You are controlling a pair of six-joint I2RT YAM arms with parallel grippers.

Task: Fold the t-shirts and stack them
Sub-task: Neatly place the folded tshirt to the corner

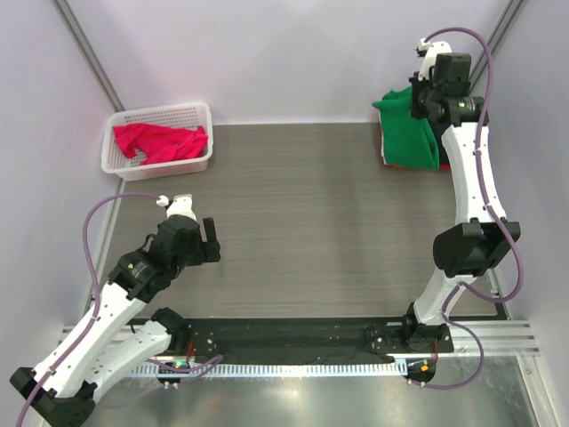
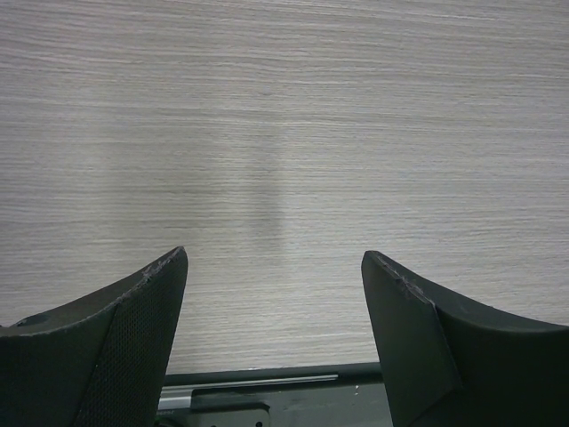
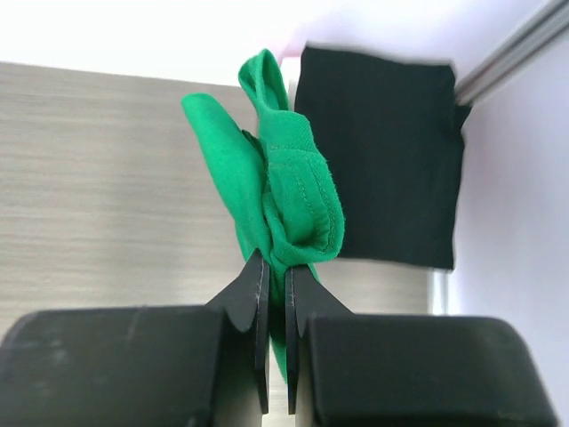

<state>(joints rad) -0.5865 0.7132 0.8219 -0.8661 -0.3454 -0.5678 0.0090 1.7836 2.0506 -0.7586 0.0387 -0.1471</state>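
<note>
The right gripper (image 3: pixel 276 267) has its two black fingers pressed together on a fold of the bright green, soft cotton t-shirt (image 3: pixel 276 178). The cloth is pinched between the tips, and its stitched hem curls out just beyond them. From there the shirt hangs down in a loose, bunched twist, with one flap falling to the left over the table. Past it lies a flat, squarely folded black t-shirt (image 3: pixel 382 160), close to the right wall.

From above, the right gripper (image 1: pixel 420 100) is stretched out to the far right corner. The green shirt (image 1: pixel 411 135) hangs there as a rumpled mass above the folded pile, hiding most of it. A thin white edge peeks out at the pile's left side.

At the near edge, a silver metal rail (image 1: pixel 498 334) carries both arm bases. The left gripper (image 1: pixel 208 240) hangs low over the near left part of the grey wood-grain laminate table (image 1: pixel 302 222). Its fingers stand well apart and nothing is between them. The left wrist view shows the same open gap (image 2: pixel 276 267) over the bare streaked board (image 2: pixel 284 107).

In the far left corner sits a white plastic lattice basket (image 1: pixel 156 167) with a crumpled red-pink t-shirt (image 1: pixel 162 142) heaped inside it. Pale lilac-white walls close the table in on three sides, with a grey metal post (image 1: pixel 89 49) slanting up the left corner.
</note>
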